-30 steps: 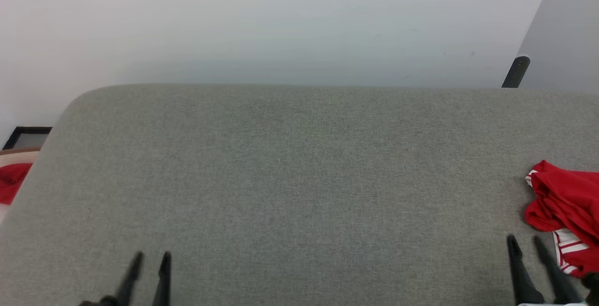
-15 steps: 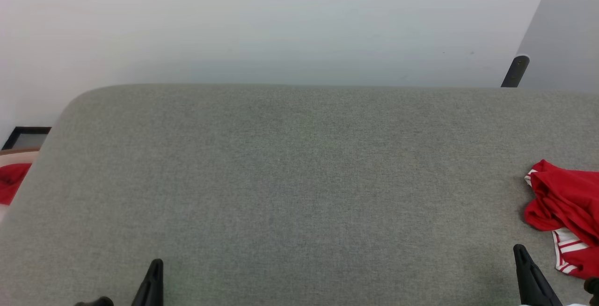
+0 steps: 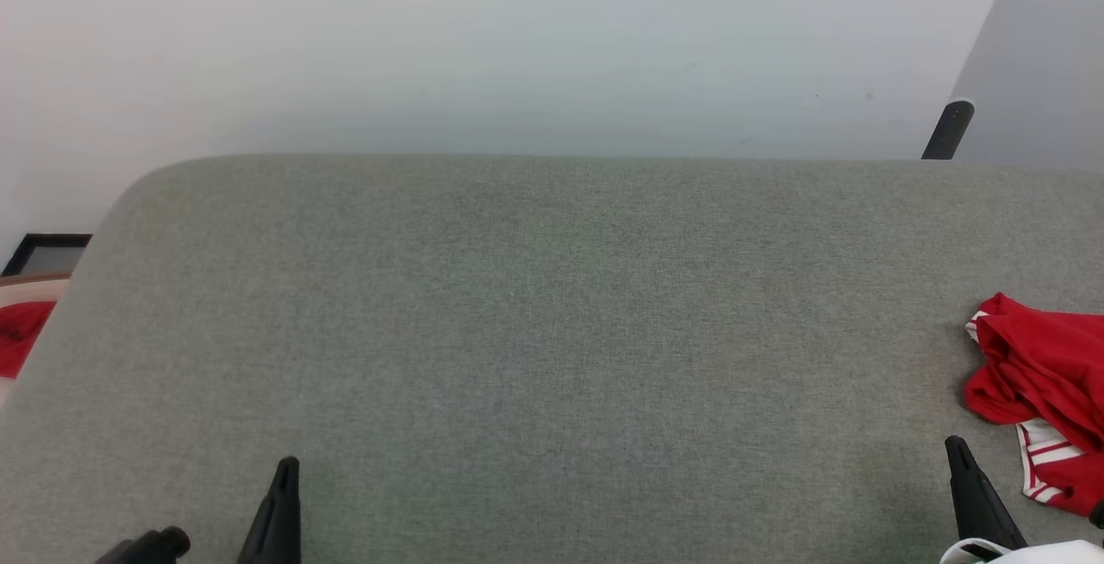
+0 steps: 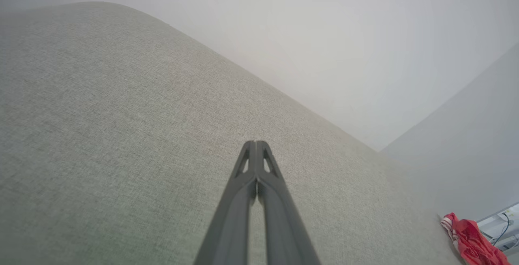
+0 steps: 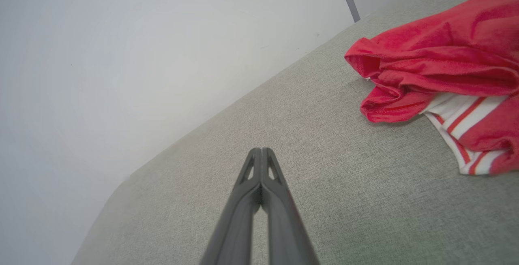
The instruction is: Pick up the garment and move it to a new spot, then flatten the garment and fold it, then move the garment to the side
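The garment point(image 3: 1039, 374) lies crumpled at the right edge of the grey padded surface, red with white-and-red striped trim; it also appears in the right wrist view as the garment point(image 5: 442, 62) and small in the left wrist view as the garment point(image 4: 470, 242). Its lettering is hidden in the folds. My right gripper point(image 3: 956, 452) is shut and empty, just left of the garment and apart from it; its tips point(image 5: 261, 153) meet. My left gripper point(image 3: 285, 469) is shut and empty at the lower left, fingers pressed together point(image 4: 256, 145).
The grey fabric surface point(image 3: 535, 322) spans the view, with a rounded far-left corner and a white wall behind. A dark pole point(image 3: 947, 129) stands at the back right. A plain red cloth point(image 3: 19, 335) lies off the surface at the far left, beside a dark frame point(image 3: 47, 252).
Both grippers went from open to shut a second ago. They dropped lower in the head view, then rose slightly. The garment has not moved.
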### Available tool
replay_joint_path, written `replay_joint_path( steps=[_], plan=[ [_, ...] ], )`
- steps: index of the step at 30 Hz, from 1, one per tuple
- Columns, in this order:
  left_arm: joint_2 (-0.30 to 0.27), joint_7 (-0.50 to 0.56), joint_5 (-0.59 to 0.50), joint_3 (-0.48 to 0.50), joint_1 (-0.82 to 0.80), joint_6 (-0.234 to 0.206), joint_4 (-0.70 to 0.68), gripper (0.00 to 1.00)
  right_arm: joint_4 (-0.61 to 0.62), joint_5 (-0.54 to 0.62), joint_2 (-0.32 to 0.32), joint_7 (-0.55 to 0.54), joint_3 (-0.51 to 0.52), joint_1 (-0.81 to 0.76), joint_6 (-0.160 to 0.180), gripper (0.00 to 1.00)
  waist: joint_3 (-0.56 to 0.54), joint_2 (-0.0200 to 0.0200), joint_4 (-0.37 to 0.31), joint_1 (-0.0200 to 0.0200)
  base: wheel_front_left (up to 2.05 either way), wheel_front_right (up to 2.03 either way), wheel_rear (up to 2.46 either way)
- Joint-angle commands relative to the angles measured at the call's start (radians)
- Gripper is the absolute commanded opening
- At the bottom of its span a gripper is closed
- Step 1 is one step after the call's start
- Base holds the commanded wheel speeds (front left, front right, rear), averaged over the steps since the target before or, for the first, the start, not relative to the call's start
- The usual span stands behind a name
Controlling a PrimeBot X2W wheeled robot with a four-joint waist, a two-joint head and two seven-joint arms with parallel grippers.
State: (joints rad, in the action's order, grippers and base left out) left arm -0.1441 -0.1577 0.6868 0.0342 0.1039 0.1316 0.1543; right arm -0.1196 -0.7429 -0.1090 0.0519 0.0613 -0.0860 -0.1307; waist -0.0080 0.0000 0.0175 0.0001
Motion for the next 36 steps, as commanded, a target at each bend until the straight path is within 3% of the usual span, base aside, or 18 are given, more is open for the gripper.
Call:
replay_joint_path(
  steps=[1, 36],
  plan=[
    [-0.003, 0.006, 0.036, 0.006, -0.025, 0.0, -0.008, 0.0, 0.007, -0.033, 0.0, -0.005, 0.007, 0.028, 0.0, 0.0, 0.0, 0.0, 0.0, -0.0001, 0.0, 0.0, 0.0],
    [0.032, 0.119, 0.459, 0.028, -0.114, -0.001, 0.035, 0.0, -0.053, -0.423, 0.026, -0.078, 0.027, 0.109, 0.0, 0.0, 0.004, 0.0, -0.006, -0.0001, 0.0, 0.0, 0.0]
  ],
)
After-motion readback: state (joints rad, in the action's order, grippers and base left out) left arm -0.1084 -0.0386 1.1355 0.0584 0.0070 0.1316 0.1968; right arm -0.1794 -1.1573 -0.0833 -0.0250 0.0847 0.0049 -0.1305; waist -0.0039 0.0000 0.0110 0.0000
